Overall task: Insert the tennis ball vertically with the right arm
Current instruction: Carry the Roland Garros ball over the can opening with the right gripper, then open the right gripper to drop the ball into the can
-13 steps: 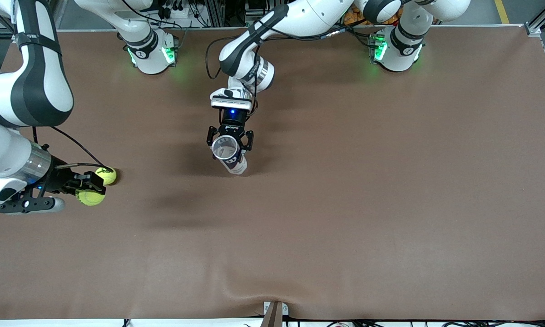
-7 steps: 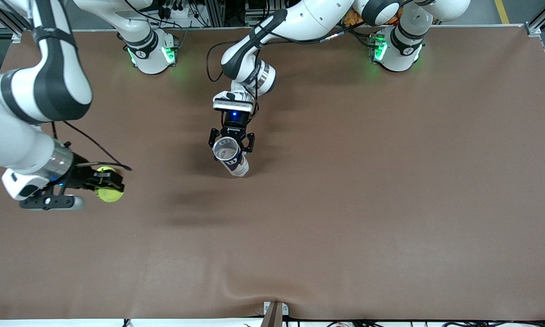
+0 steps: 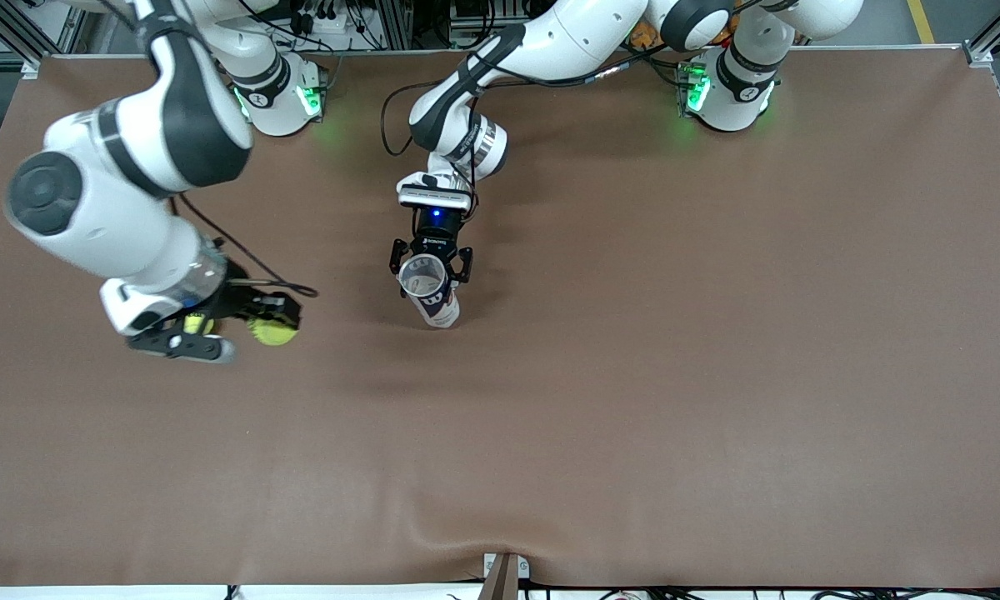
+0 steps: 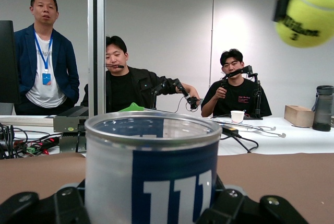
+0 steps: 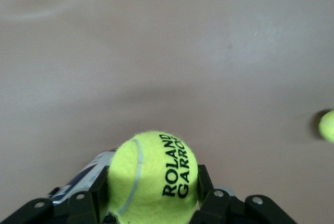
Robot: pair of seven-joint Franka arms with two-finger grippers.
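Right arm in transit. The right gripper (image 3: pixel 273 321), fingers clamped on a tennis ball (image 3: pixel 272 332), has swept from the left edge of the front view toward its centre over the last second and now hangs above the bare tabletop (image 3: pixel 633 375), partway to the can (image 3: pixel 430 292). A second ball (image 3: pixel 192 324), previously in plain sight beside the gripper, now shows only as a yellow patch under the wrist.

The left gripper (image 3: pixel 430 265) stays clamped around the can, holding it with its open mouth upward; its position has barely shifted.

Judged stage: pick complete, carry under way, insertion not yet begun.

Legible writing: "ROLAND GARROS" on the held ball (image 5: pixel 152 174); a dark script logo, unread, on the same ball (image 4: pixel 309 14); white block strokes on the can's blue label (image 4: pixel 175 185).
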